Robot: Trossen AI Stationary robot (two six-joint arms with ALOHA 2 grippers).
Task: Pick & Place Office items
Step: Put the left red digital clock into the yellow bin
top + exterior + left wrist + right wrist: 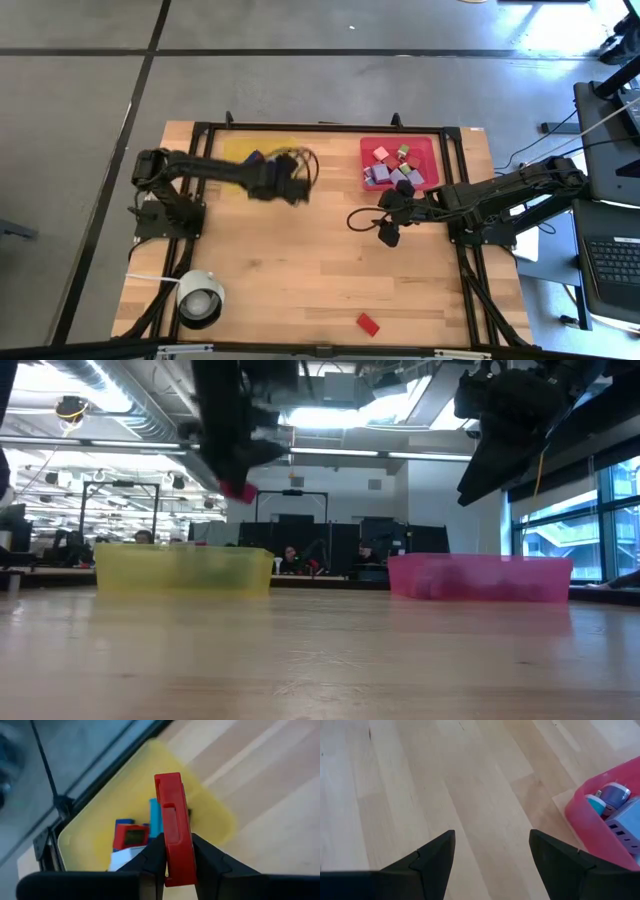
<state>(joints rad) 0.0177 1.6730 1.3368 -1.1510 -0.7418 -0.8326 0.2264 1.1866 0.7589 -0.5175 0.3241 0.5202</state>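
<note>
Your left gripper (174,865) is pinching a red clip (172,825) upright, raised near the yellow tray (90,832) so it clears the wall before dropping in, while your right gripper (492,852) waits spread well apart from that tray.

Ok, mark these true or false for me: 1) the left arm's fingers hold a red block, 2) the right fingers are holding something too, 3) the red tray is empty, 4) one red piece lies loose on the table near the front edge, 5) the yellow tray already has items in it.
1) True: the left gripper is shut on the red block.
2) False: the right gripper is open with bare table between its fingers.
3) False: the red tray holds several items.
4) True: a red piece lies there.
5) True: the yellow tray holds a few items.
</note>
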